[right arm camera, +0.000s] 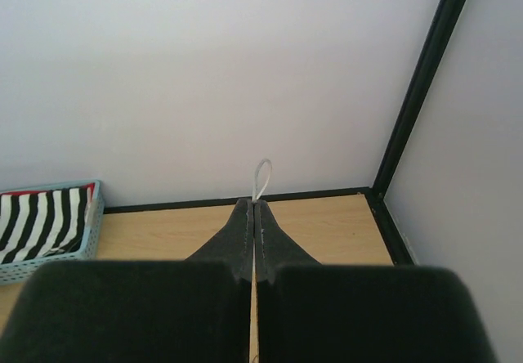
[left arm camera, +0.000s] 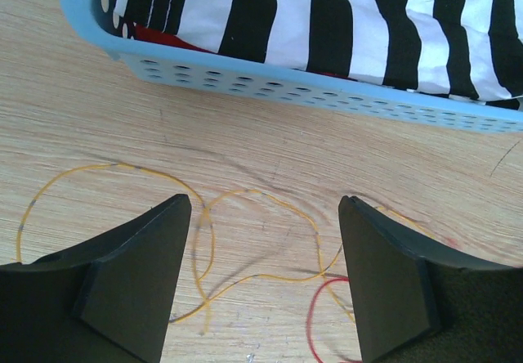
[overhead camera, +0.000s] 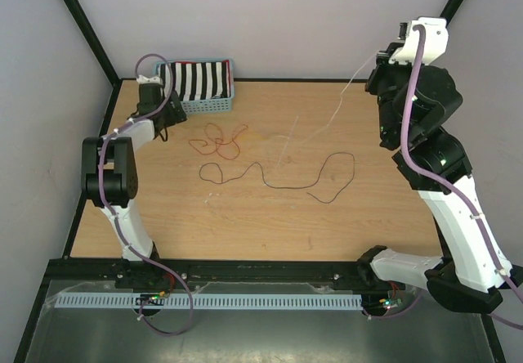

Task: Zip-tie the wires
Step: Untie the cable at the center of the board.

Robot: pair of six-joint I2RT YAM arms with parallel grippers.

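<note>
The wires lie loose on the wooden table: a red and orange tangle (overhead camera: pixel 222 139) and a long black wire (overhead camera: pixel 290 188) nearer the middle. My left gripper (overhead camera: pixel 166 127) hovers at the tangle's left end, just in front of the basket. In the left wrist view it (left arm camera: pixel 265 208) stands open over orange wire loops (left arm camera: pixel 248 190) and a red wire (left arm camera: pixel 311 301), with nothing between the fingers. My right gripper (overhead camera: pixel 382 59) is raised high at the far right, shut on a thin white zip tie (overhead camera: pixel 353 78). The tie's loop (right arm camera: pixel 263 161) sticks out past the closed fingertips (right arm camera: pixel 253 203).
A light blue basket (overhead camera: pixel 204 101) holding striped black-and-white cloth (overhead camera: pixel 194 81) sits at the far left corner, its wall (left arm camera: pixel 286 81) close ahead of the left fingers. Black frame posts and pale walls bound the table.
</note>
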